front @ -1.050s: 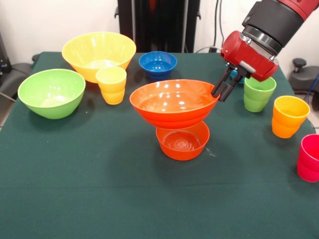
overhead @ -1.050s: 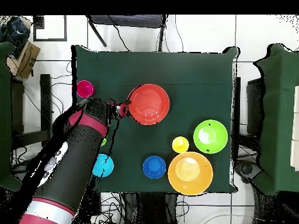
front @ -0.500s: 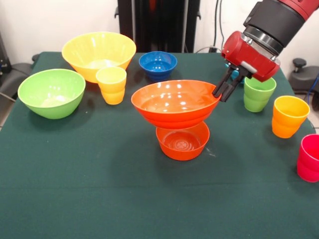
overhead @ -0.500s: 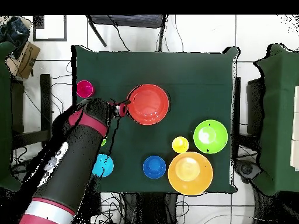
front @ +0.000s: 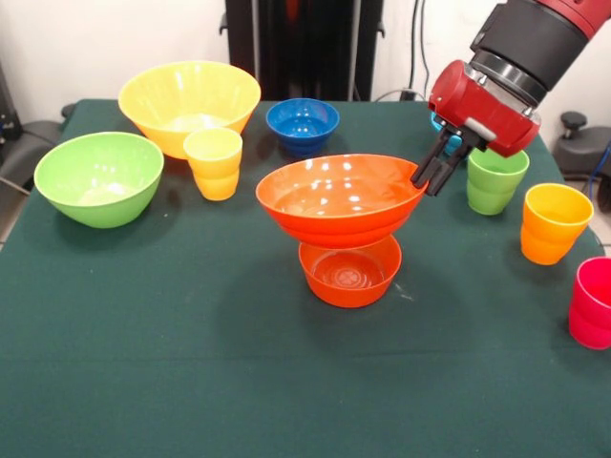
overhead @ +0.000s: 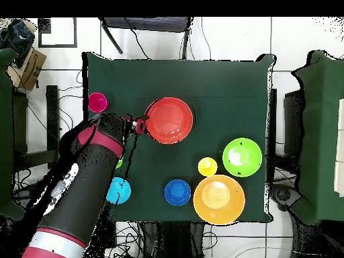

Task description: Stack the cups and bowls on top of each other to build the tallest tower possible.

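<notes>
Gripper (front: 431, 177) fingers pinch the right rim of the big orange bowl (front: 339, 198), held over the small orange bowl (front: 349, 272) on the worktop (front: 191, 334).

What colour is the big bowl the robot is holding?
Orange. The big bowl, pinched at its rim by the gripper, shows best in the front view.

A large orange bowl (front: 339, 198) sits tilted over a small orange bowl (front: 349, 272) mid-table. Far left stand the large yellow bowl (front: 189, 103), green bowl (front: 97, 176) and yellow cup (front: 214, 162); the dark blue bowl (front: 302, 124) lies far. Right: green cup (front: 495, 180), orange-yellow cup (front: 553, 221), pink-red cup (front: 593, 301).
</notes>
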Robot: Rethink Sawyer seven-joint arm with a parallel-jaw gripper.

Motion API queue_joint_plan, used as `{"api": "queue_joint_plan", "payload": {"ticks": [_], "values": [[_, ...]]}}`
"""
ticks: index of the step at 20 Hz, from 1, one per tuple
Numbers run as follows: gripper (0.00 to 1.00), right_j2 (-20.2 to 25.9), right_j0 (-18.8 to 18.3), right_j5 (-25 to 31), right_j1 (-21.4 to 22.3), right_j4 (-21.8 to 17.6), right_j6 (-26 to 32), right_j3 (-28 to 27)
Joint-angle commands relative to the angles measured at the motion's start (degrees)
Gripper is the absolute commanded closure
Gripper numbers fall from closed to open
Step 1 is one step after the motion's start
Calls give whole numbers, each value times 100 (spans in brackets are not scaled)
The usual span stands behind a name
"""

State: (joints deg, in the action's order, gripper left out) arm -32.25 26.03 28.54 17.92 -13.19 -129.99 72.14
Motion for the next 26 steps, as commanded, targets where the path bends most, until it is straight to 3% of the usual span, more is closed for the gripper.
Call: {"api": "queue_joint_plan", "payload": {"ticks": [1, 26], "values": [[100, 383, 62, 395, -64, 216, -676, -195], [100, 330, 92, 409, -87, 323, -625, -197]]}}
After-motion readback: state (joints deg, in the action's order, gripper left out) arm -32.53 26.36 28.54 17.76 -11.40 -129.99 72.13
